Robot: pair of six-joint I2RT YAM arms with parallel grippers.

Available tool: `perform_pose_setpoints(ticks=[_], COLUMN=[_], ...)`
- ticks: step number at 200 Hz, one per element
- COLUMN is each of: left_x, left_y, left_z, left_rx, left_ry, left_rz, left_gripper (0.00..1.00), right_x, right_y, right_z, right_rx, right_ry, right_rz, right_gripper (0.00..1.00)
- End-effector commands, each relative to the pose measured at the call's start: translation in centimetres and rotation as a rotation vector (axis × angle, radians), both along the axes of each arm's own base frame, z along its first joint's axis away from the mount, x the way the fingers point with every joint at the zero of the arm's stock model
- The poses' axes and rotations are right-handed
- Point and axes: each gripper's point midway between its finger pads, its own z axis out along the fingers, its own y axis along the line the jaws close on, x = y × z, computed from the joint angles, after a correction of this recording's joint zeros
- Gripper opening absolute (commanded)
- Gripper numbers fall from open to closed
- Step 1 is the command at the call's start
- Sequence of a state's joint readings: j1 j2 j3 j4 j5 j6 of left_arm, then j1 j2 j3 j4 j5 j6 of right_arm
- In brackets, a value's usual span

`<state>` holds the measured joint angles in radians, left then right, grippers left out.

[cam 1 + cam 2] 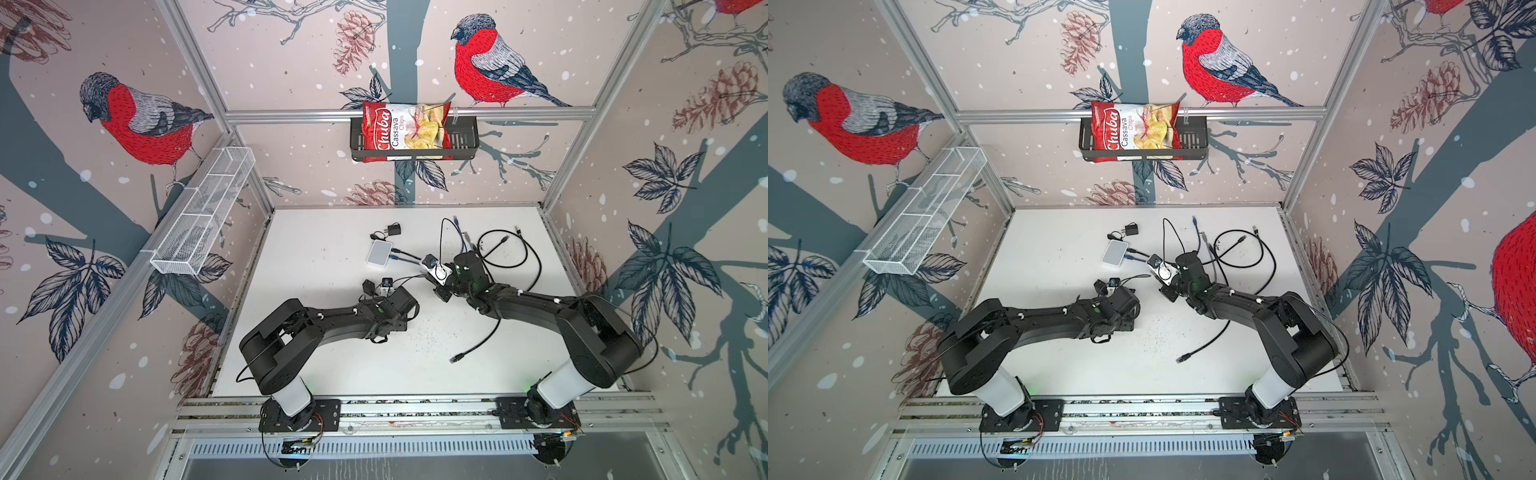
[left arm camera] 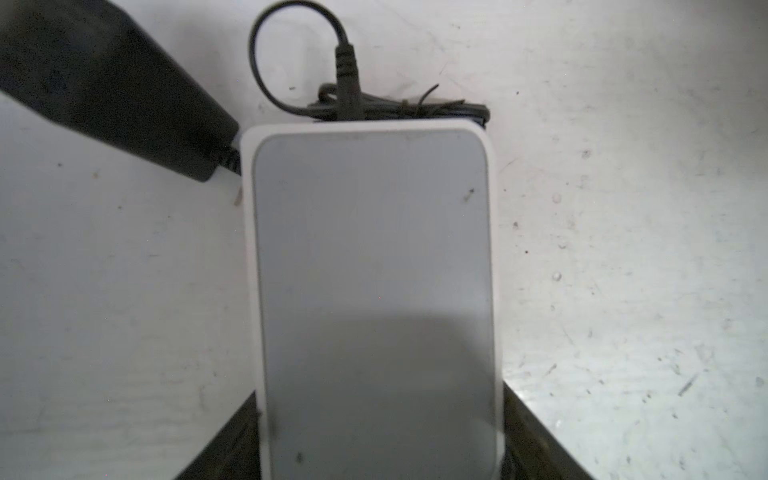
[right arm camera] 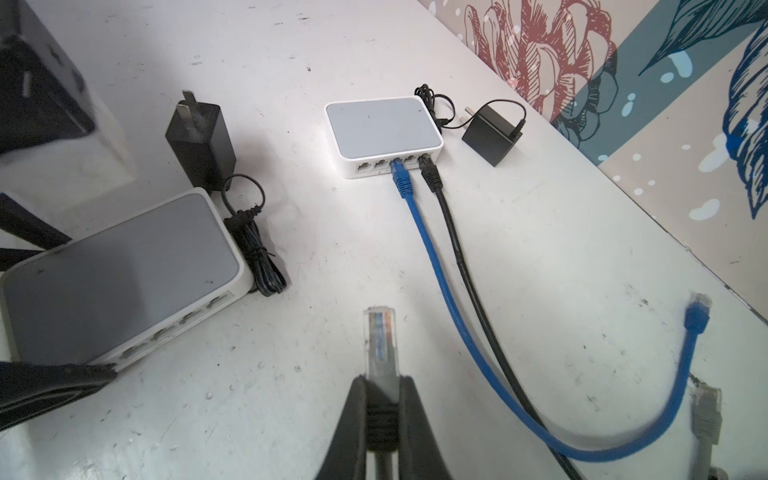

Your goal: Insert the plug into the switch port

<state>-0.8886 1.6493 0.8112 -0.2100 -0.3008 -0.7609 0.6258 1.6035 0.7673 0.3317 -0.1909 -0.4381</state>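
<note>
right gripper (image 3: 380, 409) pinches the clear-tipped network plug (image 3: 379, 336) by its grey boot, above the white table (image 3: 540, 257), tip toward the near white switch box w/ grey top (image 3: 120, 274). left gripper (image 2: 380, 457) straddles that box, black fingers (image 2: 536, 436) either side; can't tell if gripping. further off, a second white switch (image 3: 384, 135) has blue cable (image 3: 432, 245) & black cable (image 3: 461, 257) plugged in.

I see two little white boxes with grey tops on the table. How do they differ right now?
The far white switch box has a blue cable and a black cable plugged into its ports; the near white switch box shows only empty ports. The near box sits between the left gripper's fingers; nothing touches the far box. Both share the same shape, a row of ports and a black power adapter nearby.
</note>
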Motion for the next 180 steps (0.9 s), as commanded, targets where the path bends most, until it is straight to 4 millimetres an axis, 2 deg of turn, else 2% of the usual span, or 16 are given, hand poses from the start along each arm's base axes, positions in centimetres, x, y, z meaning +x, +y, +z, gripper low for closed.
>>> perform_pose_setpoints(ticks=[1, 21, 32, 88, 128, 180], left_x=[-0.5, -0.9, -1.2, -2.9, -3.5, -4.3], left_y=[0.0, -0.1, -0.3, -0.6, 0.1, 0.7], left_z=[-0.5, -1.0, -1.2, -1.7, -1.5, -1.7], left_rx=[0.019, 0.032, 0.033, 0.022, 0.000, -0.017], left_ry=[0.010, 0.020, 0.024, 0.011, -0.008, -0.016], left_rz=[-0.064, -0.116, -0.147, -0.280, -0.292, -0.309], left_gripper=[0.62, 0.55, 0.54, 0.56, 0.56, 0.55], right_x=[-0.2, -1.0, -1.6, -5.1, -6.0, -7.7], right_y=[0.5, 1.0, 1.3, 2.3, 2.2, 2.9], right_z=[0.1, -0.5, -0.9, -3.8, -4.7, -5.5], right_rx=[0.025, 0.007, -0.011, -0.110, -0.133, -0.190], right_ry=[0.025, 0.044, 0.057, 0.126, 0.211, 0.195], right_rz=[0.013, 0.049, 0.073, 0.095, 0.068, 0.087], right_gripper=[0.00, 0.00, 0.00, 0.00, 0.00, 0.00])
